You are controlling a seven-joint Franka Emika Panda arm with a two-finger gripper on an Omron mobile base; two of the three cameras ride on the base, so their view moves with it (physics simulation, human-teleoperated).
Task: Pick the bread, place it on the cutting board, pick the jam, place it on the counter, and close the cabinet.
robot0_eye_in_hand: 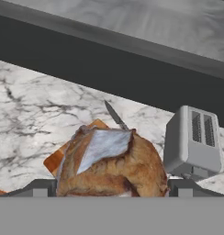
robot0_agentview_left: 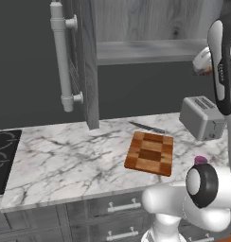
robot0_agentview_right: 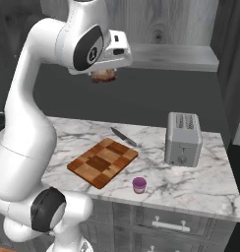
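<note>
Claw (robot0_eye_in_hand: 111, 190) gripping bread (robot0_eye_in_hand: 111, 160), carrying it high above counter (robot0_agentview_right: 210, 182), in front of cabinet (robot0_agentview_left: 91, 61). Board (robot0_agentview_right: 103, 162) waiting bare. Jam (robot0_agentview_right: 139, 184) already sitting on counter near board. Remaining: bread placement, closing cabinet door.

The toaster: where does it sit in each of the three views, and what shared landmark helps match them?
Left base view: the toaster stands at the right edge, on the counter, right of the cutting board.
Right base view: right of centre, beyond the jam.
Hand view: at the right, beside the bread held in the gripper.
Shared landmark: the knife lying between board and wall.
</note>
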